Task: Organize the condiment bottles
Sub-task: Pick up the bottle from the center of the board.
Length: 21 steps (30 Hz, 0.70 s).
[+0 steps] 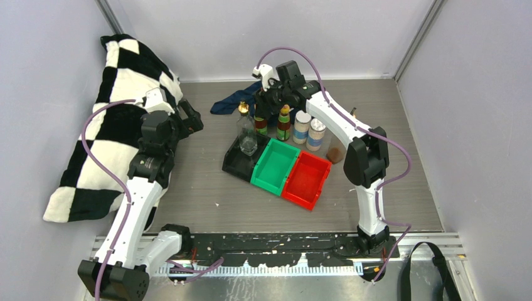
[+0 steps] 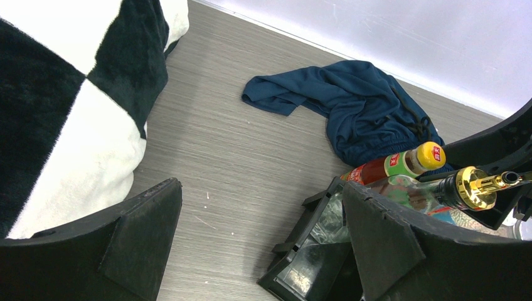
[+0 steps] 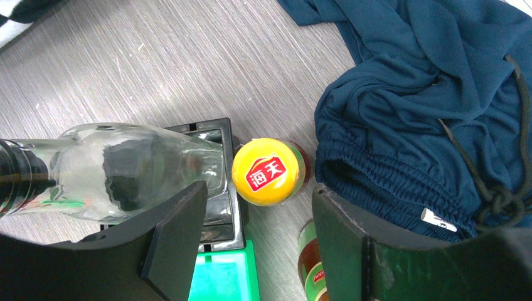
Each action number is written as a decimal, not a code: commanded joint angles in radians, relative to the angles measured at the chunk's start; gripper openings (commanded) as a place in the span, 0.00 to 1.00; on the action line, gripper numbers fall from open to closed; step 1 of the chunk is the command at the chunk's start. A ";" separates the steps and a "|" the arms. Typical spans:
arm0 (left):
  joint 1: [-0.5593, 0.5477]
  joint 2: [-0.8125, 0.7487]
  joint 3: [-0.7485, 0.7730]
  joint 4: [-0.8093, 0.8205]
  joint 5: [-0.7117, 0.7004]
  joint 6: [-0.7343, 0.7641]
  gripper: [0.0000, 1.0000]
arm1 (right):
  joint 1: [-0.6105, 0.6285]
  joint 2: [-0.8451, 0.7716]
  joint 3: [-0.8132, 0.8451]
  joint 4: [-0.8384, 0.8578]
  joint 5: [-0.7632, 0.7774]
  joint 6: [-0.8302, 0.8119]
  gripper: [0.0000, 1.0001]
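You are at the grasping step: the right gripper (image 3: 258, 188) hovers over the yellow-capped bottle (image 3: 266, 170), which stands behind the black bin (image 3: 216, 128) near the table's (image 3: 157, 63) far edge; its jaws are apart, not touching the cap; the left gripper (image 2: 262, 188) is wide open and empty; next, I judge, you must lower and close squarely on the cap.

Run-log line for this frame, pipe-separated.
left gripper: open, beside checkered blanket | right gripper: open, straddling yellow-capped bottle from above | clear glass bottle: upright in black bin | phase: pre-grasp

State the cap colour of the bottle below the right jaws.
Yellow cap; the right wrist view shows it best.
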 commanded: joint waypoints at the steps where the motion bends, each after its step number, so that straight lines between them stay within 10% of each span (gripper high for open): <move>1: 0.008 0.000 -0.002 0.054 0.009 -0.010 1.00 | 0.007 -0.002 0.040 0.034 -0.016 -0.014 0.67; 21: 0.010 0.001 -0.003 0.056 0.009 -0.011 1.00 | 0.024 0.016 0.064 0.046 -0.021 -0.015 0.59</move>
